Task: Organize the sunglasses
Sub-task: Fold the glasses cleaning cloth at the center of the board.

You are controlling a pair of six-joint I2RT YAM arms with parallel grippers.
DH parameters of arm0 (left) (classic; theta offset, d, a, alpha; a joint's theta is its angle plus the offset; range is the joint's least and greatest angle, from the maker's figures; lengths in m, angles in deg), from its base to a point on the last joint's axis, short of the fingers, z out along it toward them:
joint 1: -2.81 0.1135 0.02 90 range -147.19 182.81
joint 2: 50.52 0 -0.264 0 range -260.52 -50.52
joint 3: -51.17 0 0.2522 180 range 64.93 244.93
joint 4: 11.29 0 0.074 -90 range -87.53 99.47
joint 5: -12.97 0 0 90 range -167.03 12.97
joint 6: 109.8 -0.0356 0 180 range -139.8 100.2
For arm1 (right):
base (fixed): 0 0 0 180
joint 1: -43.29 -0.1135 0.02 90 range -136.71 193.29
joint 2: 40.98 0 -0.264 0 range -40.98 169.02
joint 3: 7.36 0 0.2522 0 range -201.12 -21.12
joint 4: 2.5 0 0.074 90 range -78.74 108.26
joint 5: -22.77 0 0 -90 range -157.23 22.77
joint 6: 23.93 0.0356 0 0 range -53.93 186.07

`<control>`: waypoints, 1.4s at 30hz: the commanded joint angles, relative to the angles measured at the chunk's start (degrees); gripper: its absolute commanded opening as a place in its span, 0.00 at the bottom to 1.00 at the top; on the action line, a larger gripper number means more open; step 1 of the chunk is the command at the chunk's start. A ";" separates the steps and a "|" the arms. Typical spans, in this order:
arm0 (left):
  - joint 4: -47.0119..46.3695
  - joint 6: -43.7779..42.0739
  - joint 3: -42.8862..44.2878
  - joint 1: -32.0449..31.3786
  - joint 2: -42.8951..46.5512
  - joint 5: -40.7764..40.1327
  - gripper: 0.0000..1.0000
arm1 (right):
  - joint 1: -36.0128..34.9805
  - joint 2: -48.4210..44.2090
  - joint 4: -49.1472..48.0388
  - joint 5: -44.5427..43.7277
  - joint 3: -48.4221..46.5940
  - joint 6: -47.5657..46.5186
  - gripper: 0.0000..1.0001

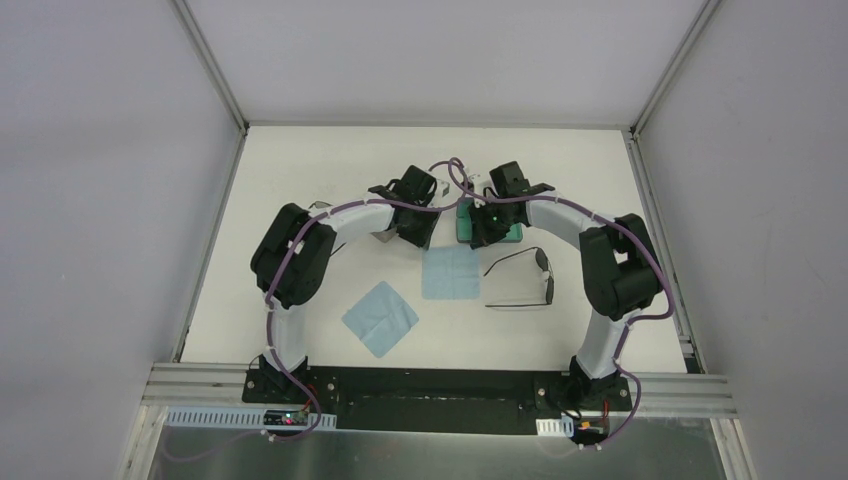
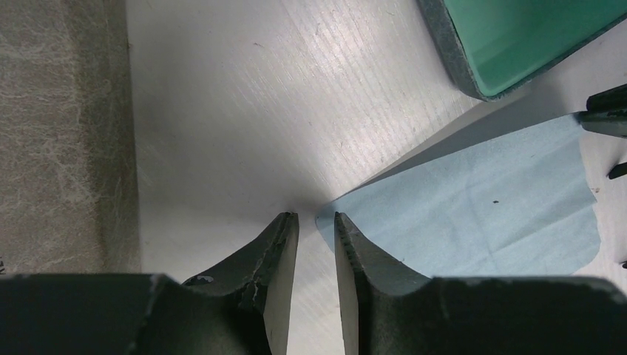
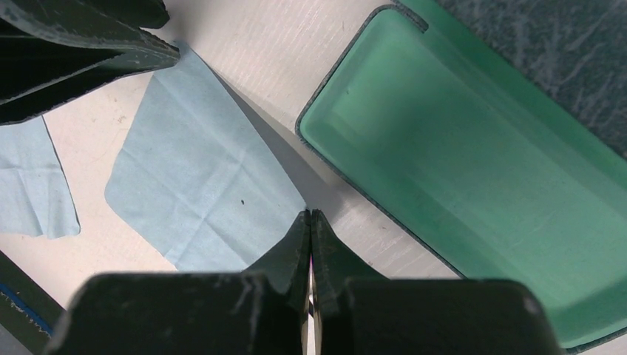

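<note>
The green case point(image 3: 458, 163) is laid open at the far middle of the table point(image 1: 330, 160), its lining bare, so a place is judged to be readied for 1 pair. The left gripper point(image 2: 316, 218) is held slightly spread with nothing between its tips, over a corner of the light blue cloth point(image 2: 473, 222). The right gripper point(image 3: 310, 214) is pressed together on another corner of the cloth, just beside the case's rim. The sunglasses point(image 1: 545, 268) are seen unfolded on the table, right of the cloth and apart from both grippers: thin black wire, dark lenses, long arms stretched leftward. A beige case point(image 2: 59, 133) is seen beside the left gripper.
</note>
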 commanded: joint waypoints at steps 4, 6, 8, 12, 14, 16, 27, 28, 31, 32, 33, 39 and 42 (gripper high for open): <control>-0.59 -1.01 0.44 -1.13 -0.38 4.02 0.27 | 0.32 -2.42 -1.20 1.10 0.74 -0.07 0.00; -0.76 -1.16 0.31 -1.46 -0.39 3.63 0.27 | 0.36 -2.37 -1.38 1.10 0.78 -0.05 0.00; -0.85 -1.24 0.30 -1.63 -0.62 2.96 0.25 | 0.36 -2.34 -1.39 1.18 0.84 0.01 0.00; -0.86 -1.82 1.04 -1.66 -1.55 1.66 0.19 | 0.36 -2.26 -1.31 1.11 0.84 0.03 0.00; -0.83 -1.95 1.36 -1.68 -1.85 1.47 0.16 | 0.36 -2.42 -1.24 1.10 0.83 0.03 0.00; -0.81 -1.96 1.64 -1.70 -1.99 1.29 0.12 | 0.45 -2.43 -1.27 1.10 0.87 -0.02 0.00; -0.74 -1.96 3.71 -1.57 -1.34 3.54 0.00 | 0.62 -2.29 -1.14 1.30 -0.27 0.21 0.00; -0.72 -1.94 3.80 -1.56 -1.10 3.41 0.00 | 0.65 -2.30 -0.97 1.33 -0.46 0.31 0.00; -0.49 -1.69 4.13 -1.48 -0.43 3.29 0.00 | 0.81 -2.65 -0.55 1.78 -0.94 0.54 0.00; -0.47 -1.57 4.24 -1.47 -0.15 3.33 0.00 | 0.82 -2.89 -0.45 1.87 -0.98 0.60 0.00; -0.41 -1.41 4.14 -1.43 0.17 3.37 0.00 | 0.84 -3.07 -0.37 1.97 -1.03 0.66 0.00; -0.22 -0.69 3.28 -1.47 1.88 4.34 0.00 | 0.97 -3.99 -0.18 2.49 -0.78 1.04 0.00; -0.25 -0.50 2.62 -1.47 2.60 4.35 0.00 | 0.93 -4.23 -0.25 2.51 -0.69 1.08 0.00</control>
